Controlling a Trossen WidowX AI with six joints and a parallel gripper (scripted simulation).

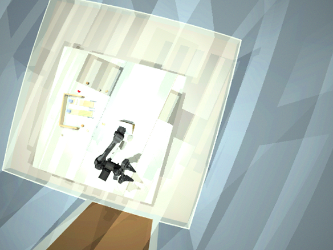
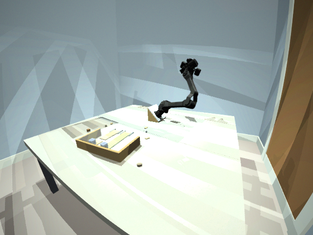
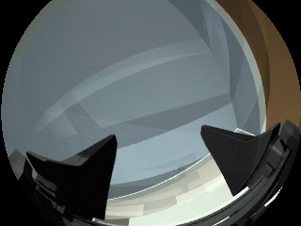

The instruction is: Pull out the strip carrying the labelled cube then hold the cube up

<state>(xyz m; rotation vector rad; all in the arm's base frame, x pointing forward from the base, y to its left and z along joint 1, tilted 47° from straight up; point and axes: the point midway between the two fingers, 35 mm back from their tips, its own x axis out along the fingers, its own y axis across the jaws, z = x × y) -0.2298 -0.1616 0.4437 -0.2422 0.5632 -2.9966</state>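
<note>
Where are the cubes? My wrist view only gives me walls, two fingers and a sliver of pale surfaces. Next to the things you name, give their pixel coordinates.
Observer: Both pale blue cubes (image 1: 70, 101) (image 2: 103, 145) sit inside the three-sided wooden tray (image 1: 62, 110) (image 2: 98, 151).

Operator: Any strip visibly broken?

Observer: Yes, the strip (image 1: 88, 103) (image 2: 110, 134) nearer the red bit (image 1: 78, 91) in the top view has a gap along it.

Operator: Claw anywhere near them?

Observer: No, the claw (image 1: 134, 176) (image 2: 190, 64) (image 3: 161, 136) is up high, beyond the arm's base from the tray, fingers pointing away from it.
</note>
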